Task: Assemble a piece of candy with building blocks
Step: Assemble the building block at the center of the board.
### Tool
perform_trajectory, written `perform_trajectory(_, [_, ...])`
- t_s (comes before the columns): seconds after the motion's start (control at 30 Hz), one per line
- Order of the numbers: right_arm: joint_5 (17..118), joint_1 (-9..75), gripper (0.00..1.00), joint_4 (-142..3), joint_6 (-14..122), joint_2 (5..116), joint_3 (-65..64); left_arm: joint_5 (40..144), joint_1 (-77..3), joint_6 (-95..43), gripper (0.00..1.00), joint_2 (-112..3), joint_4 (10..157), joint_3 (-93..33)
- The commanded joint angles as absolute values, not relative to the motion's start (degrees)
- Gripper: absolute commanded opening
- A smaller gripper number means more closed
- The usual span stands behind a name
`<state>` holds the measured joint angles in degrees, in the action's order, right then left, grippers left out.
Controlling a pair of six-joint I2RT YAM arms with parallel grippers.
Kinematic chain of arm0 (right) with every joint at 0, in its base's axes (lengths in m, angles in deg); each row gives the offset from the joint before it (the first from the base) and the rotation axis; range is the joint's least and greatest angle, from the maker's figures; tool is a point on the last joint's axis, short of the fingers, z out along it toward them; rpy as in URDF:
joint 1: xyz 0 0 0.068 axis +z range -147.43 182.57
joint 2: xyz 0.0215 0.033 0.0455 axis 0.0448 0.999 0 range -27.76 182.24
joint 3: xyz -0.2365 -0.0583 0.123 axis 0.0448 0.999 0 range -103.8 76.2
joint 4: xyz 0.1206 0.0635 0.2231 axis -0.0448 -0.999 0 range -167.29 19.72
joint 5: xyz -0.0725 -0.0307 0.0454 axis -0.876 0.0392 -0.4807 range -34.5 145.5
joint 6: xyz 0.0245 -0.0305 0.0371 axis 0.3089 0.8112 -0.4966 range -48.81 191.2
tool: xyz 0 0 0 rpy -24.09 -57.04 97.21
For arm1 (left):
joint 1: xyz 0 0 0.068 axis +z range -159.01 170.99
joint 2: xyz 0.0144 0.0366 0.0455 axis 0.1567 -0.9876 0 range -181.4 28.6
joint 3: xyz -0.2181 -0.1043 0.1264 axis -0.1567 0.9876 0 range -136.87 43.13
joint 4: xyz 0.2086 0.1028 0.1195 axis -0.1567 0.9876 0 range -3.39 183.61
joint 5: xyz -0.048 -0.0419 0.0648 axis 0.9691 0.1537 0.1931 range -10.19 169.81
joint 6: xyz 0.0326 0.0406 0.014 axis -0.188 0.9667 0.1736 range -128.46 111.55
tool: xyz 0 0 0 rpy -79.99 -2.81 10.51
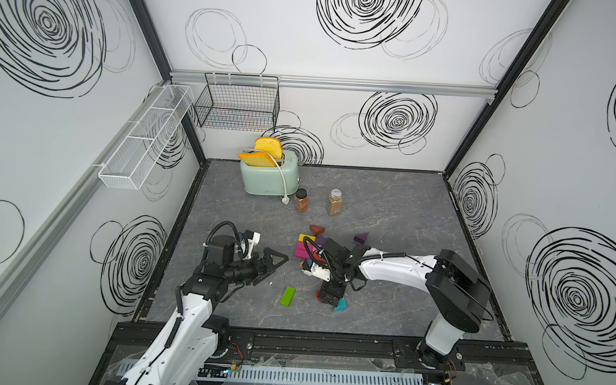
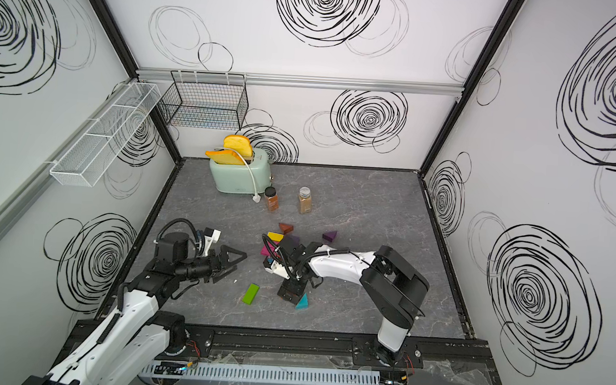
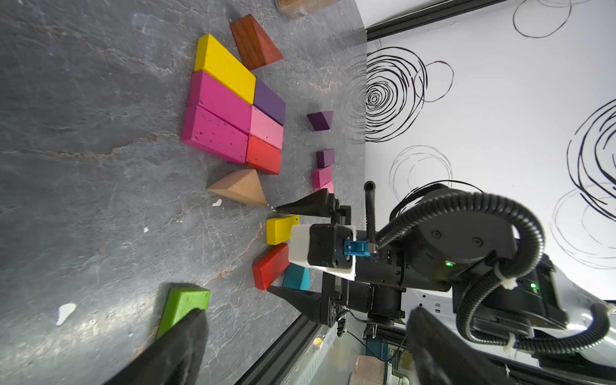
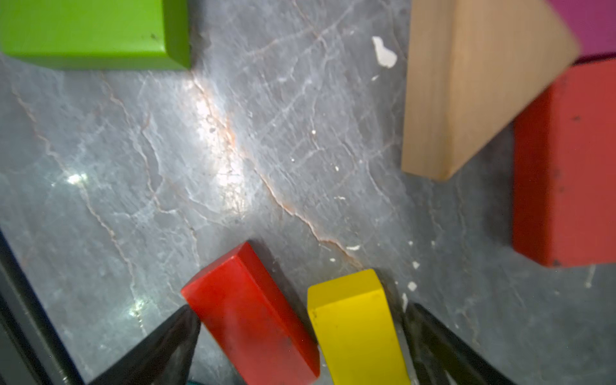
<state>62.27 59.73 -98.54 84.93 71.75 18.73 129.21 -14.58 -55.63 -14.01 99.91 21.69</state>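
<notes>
The building blocks show best in the left wrist view: yellow (image 3: 226,68), magenta (image 3: 213,133), purple (image 3: 269,101), pink (image 3: 266,128) and red (image 3: 263,155) bricks lie packed flat together. A brown wedge (image 3: 255,41), tan wedge (image 3: 240,186) and purple wedge (image 3: 320,120) lie around them. My right gripper (image 4: 301,313) points down, open, its fingers straddling a red brick (image 4: 250,313) and a yellow brick (image 4: 356,326) without pressing them. A teal wedge (image 1: 340,305) lies beside it. My left gripper (image 1: 276,270) hovers open and empty, left of the blocks, near a green brick (image 1: 287,296).
A mint toaster (image 1: 269,178) with toast stands at the back. Two spice jars (image 1: 301,200) (image 1: 335,202) stand behind the blocks. A black wire basket (image 1: 238,105) and a white one (image 1: 144,143) hang on the walls. White flecks dot the grey tabletop (image 1: 407,214).
</notes>
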Motion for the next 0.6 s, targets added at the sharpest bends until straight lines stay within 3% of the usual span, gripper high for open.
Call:
perform_trajectory(0.0, [59.9, 60.0, 0.91, -99.2, 86.4, 71.8, 19.1, 130.9, -14.1, -55.7, 0.98, -14.6, 96.3, 22.1])
perform_trajectory(0.27, [56.4, 58.7, 0.7, -98.6, 88.4, 70.8, 20.2, 130.1, -14.2, -54.5, 0.98, -16.1, 96.7, 20.7])
perform_trajectory(0.57, [54.1, 49.9, 0.68, -100.4, 94.9, 68.9, 19.2, 130.1, -15.5, -54.3, 0.98, -17.4, 96.1, 20.0])
